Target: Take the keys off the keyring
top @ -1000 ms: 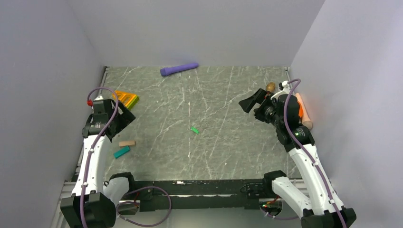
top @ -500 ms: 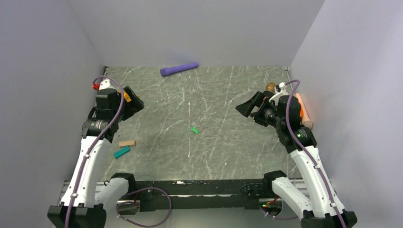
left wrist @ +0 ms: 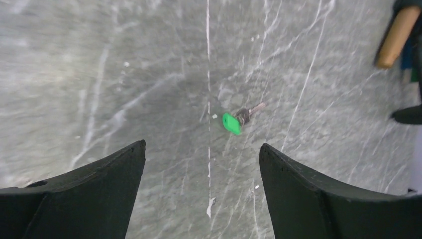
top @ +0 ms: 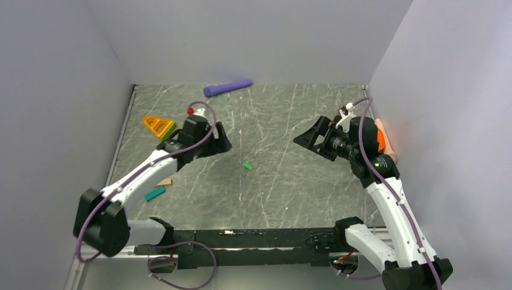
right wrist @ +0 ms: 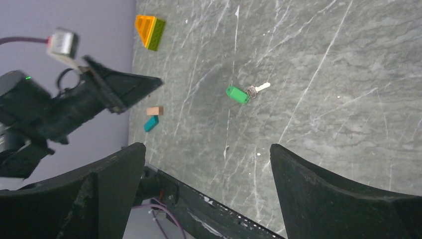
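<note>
The left claw (left wrist: 201, 149) is swung in from the left edge of the tabletop (top: 290, 187), held open and aimed at the keys (left wrist: 231, 123) lying mid-table. The right claw (right wrist: 206, 149) is open too. A grab is being lined up.

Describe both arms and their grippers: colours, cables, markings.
The left arm and right arm are white-shelled links with black joints, each trailing a purple cable. The left gripper and right gripper have broad, black, wedge-shaped fingers. A small green light glows on the right arm.
</note>
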